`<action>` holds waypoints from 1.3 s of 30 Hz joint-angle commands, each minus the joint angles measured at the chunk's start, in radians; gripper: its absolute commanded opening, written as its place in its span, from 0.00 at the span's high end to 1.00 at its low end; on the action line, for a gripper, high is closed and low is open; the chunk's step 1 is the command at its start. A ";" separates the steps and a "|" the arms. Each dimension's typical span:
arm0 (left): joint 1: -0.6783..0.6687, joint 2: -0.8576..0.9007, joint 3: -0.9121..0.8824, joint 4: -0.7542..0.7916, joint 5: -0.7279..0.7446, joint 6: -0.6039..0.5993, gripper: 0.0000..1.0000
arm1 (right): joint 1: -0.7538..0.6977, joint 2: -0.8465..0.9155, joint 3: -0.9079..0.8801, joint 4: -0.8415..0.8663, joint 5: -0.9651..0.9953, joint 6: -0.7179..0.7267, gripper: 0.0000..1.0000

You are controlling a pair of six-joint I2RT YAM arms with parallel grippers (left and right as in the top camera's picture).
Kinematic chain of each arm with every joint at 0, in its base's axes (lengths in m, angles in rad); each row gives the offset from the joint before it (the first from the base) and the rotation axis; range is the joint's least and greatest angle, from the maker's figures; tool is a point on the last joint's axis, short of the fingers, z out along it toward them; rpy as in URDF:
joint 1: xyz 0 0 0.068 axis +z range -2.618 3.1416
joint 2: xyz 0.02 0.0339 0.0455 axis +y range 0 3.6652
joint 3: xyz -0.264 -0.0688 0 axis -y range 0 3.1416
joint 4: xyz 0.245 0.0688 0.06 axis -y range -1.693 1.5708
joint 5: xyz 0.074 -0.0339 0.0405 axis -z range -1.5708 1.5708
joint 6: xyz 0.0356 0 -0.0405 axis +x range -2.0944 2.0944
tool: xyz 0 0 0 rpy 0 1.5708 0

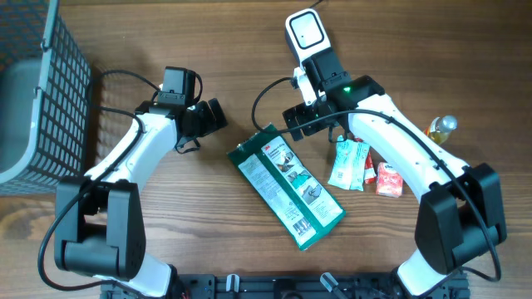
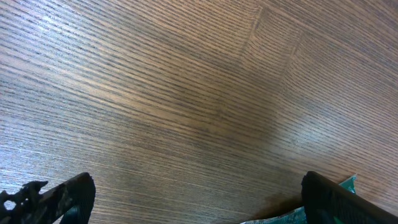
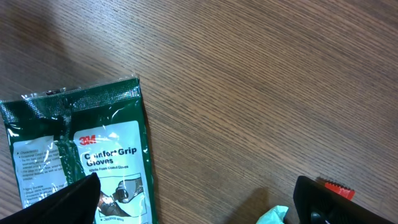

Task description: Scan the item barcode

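Covering the whole overhead view, the wooden desk [image 1: 249, 50] carries everything. A grey wire basket [image 1: 58, 75] stands at its 9 to 10 o'clock edge.

The green glove pack [image 1: 287, 184], which I take for the item to scan, lies flat near the centre. Its long side runs from 11 to 5 o'clock and its printed face is up. I can see a barcode at its lower end. The scanner [image 1: 306, 35], with a white head, lies at 12 o'clock, close by the right wrist; whether they touch I cannot tell.

The left hand [image 1: 212, 115] hovers at 10 o'clock of the pack, fingers wide apart and empty. The right hand [image 1: 298, 116] is near the pack's 12 o'clock corner, also spread and empty.

At 3 o'clock of the pack lie teal sachets [image 1: 347, 164], then a red packet [image 1: 388, 178] and a small bottle [image 1: 440, 127].

I judge this to be the approach step, with nothing gripped yet. The next move probably calls for one hand to close on the pack and show its code to the scanner
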 commanded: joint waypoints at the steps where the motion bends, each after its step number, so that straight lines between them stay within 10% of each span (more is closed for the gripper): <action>1: 0.003 -0.009 -0.005 0.002 -0.013 0.012 0.00 | 0.000 -0.129 0.015 0.005 0.020 0.010 0.00; 17: 0.003 -0.009 -0.005 0.002 -0.013 0.011 0.00 | -0.024 -1.011 -0.040 0.075 0.211 -0.237 0.00; 32: 0.003 -0.009 -0.005 0.002 -0.013 0.011 0.00 | -0.340 -1.743 -0.985 1.250 0.067 -0.066 0.00; 39: 0.003 -0.009 -0.005 0.002 -0.013 0.011 0.00 | -0.343 -1.797 -1.238 1.310 0.067 0.072 0.00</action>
